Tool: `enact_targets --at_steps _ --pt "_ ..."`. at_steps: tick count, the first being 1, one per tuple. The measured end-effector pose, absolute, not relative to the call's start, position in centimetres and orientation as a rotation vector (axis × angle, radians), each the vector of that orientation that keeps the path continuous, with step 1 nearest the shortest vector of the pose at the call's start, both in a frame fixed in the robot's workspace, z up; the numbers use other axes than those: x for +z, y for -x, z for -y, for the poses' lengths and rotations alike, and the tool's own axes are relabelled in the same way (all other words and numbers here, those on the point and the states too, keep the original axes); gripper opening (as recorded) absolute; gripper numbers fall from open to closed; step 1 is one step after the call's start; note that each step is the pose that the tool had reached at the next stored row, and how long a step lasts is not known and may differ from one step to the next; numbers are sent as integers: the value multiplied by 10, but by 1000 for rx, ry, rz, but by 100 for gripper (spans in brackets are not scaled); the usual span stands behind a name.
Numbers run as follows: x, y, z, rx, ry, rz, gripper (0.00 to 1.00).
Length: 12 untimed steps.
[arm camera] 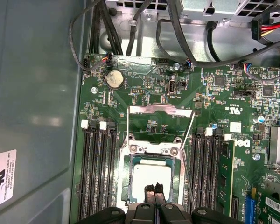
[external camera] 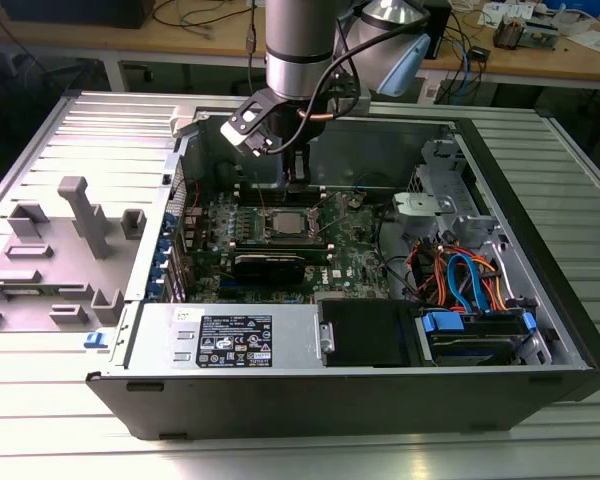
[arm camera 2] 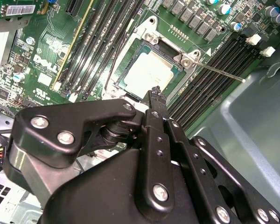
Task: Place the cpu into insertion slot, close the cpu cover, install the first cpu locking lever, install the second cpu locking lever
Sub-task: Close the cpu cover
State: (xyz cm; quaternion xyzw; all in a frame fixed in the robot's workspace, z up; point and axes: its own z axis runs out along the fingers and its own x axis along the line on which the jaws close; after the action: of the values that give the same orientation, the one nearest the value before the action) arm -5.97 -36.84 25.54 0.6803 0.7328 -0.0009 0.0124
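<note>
The gripper, pressed together and empty, is held over the cpu seated in the insertion slot.

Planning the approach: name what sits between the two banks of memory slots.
In the first wrist view: the square socket with the chip in it, a thin metal lever beside it, and the gripper over the chip's edge.
</note>
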Motion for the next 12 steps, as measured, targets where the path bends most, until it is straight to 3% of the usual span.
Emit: enact_targets --at_steps 12 --pt "259 59 368 -3 -2120 -2285 11"
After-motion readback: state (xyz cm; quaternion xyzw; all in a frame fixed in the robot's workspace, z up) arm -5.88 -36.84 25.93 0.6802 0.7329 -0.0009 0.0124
